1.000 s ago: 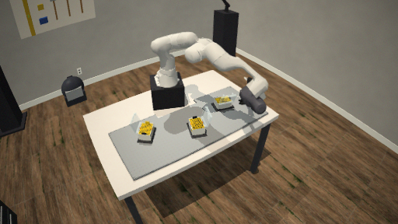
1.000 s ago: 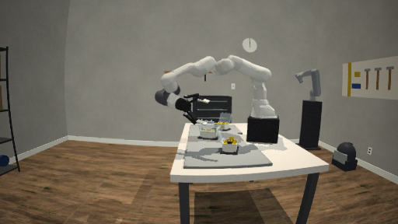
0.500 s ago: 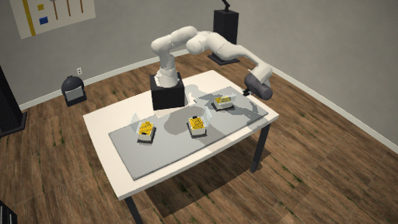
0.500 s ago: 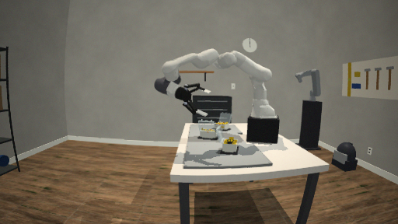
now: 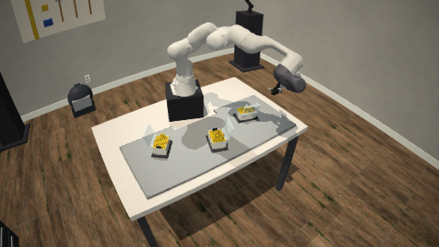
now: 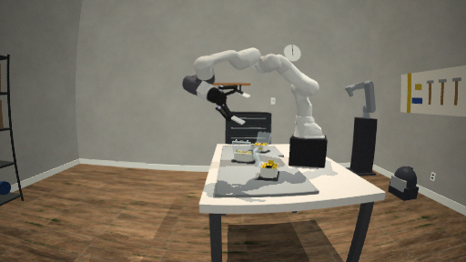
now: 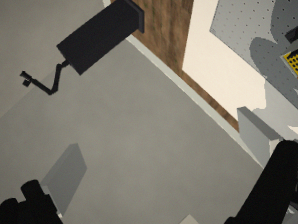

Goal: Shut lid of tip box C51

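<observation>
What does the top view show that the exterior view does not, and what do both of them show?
Only the top view shows all three tip boxes apart from each other, their yellow inserts seen from above: one, one, one.

Only the exterior view shows the open gripper side-on, holding nothing, held high beyond the table's edge, plus a black shelf rack and a round wall clock.

Both show the white table, the grey mat and the arm's black pedestal.
</observation>
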`<state>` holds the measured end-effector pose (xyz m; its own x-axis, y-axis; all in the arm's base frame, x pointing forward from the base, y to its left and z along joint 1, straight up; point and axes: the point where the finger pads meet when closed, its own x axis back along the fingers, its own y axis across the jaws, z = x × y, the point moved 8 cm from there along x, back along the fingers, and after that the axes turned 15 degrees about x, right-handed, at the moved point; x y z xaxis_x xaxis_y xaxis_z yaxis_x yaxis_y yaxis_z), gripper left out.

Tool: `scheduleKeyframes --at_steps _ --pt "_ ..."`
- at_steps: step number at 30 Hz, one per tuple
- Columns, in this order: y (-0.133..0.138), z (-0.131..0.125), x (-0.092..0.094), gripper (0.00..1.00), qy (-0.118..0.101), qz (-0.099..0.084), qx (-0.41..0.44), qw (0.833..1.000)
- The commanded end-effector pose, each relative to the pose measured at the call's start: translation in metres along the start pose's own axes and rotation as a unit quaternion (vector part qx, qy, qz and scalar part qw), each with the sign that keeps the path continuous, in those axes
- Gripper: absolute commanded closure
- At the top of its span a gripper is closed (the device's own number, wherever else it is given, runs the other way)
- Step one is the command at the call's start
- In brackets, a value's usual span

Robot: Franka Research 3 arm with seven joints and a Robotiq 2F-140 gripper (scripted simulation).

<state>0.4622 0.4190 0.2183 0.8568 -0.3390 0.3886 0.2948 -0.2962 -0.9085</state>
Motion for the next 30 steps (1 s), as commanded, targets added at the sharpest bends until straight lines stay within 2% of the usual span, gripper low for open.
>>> scheduleKeyframes --at_steps 1,2,3,5,6,11,13,18,20,22,25,27,30 --pt "-0.016 0.004 0.000 0.00 0.005 -0.006 -0.034 0.999" --pt "-0.021 0.005 0.000 0.00 0.005 -0.006 -0.034 0.999" --pt "-0.029 0.005 -0.001 0.00 0.005 -0.020 -0.042 0.999" --pt "-0.029 0.005 -0.001 0.00 0.005 -0.020 -0.042 0.999" --pt "-0.036 0.006 -0.002 0.00 0.005 -0.034 -0.051 0.998" --pt "-0.061 0.007 -0.005 0.00 0.005 -0.034 -0.051 0.998" --pt "-0.075 0.007 -0.008 0.00 0.007 -0.063 -0.068 0.996" --pt "-0.100 0.008 -0.013 0.00 0.007 -0.064 -0.068 0.996" --pt "-0.114 0.008 -0.017 0.00 0.011 -0.093 -0.084 0.992" --pt "-0.114 0.008 -0.017 0.00 0.011 -0.093 -0.084 0.992" --pt "-0.128 0.007 -0.022 0.00 0.012 -0.096 -0.086 0.992" --pt "-0.142 0.006 -0.026 0.00 0.017 -0.125 -0.100 0.987" --pt "-0.157 0.005 -0.032 0.00 0.018 -0.130 -0.103 0.986"
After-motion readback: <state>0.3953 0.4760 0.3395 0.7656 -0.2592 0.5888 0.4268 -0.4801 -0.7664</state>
